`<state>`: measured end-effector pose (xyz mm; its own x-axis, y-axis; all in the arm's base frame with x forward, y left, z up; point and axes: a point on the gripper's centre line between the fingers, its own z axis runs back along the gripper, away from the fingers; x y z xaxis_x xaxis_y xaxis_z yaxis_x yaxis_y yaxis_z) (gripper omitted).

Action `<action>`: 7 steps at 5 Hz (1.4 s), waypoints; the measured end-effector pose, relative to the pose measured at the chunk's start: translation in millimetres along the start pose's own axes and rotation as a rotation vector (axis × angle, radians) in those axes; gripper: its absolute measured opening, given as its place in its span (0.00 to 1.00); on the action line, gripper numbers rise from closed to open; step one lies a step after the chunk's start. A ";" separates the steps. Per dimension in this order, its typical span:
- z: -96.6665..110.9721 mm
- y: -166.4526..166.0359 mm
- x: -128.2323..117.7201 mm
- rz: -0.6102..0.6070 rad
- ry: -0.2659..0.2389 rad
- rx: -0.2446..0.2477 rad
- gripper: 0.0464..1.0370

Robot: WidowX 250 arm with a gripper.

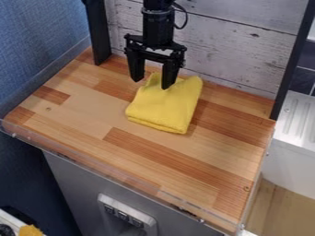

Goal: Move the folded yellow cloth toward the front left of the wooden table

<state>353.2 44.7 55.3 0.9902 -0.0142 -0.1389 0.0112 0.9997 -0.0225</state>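
Note:
The black gripper [152, 84] hangs over the back of the wooden tabletop with its two fingers spread apart and nothing between them. Below and slightly to its right lies a folded yellow cloth [165, 105], its back part bunched up. The right fingertip overlaps the cloth's back portion; whether it touches cannot be told. The left fingertip is beside the cloth's upper left edge. Part of the cloth's back edge is hidden behind the right finger.
The wooden tabletop [80, 110] has a clear raised strip along its front edge. A whitewashed plank wall [234, 50] stands behind, between two black posts. Blue fabric is at the left, and a white ridged surface [298, 120] is beyond the right edge.

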 end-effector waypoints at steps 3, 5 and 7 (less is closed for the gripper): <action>-31.1 -3.8 5.2 -0.313 -0.098 0.037 0.12; -37.2 -13.6 15.8 -0.540 -0.179 0.067 0.02; -44.1 0.9 -1.1 -0.512 -0.170 0.063 0.02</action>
<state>346.0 44.7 11.7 0.8645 -0.5013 0.0369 0.5012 0.8652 0.0151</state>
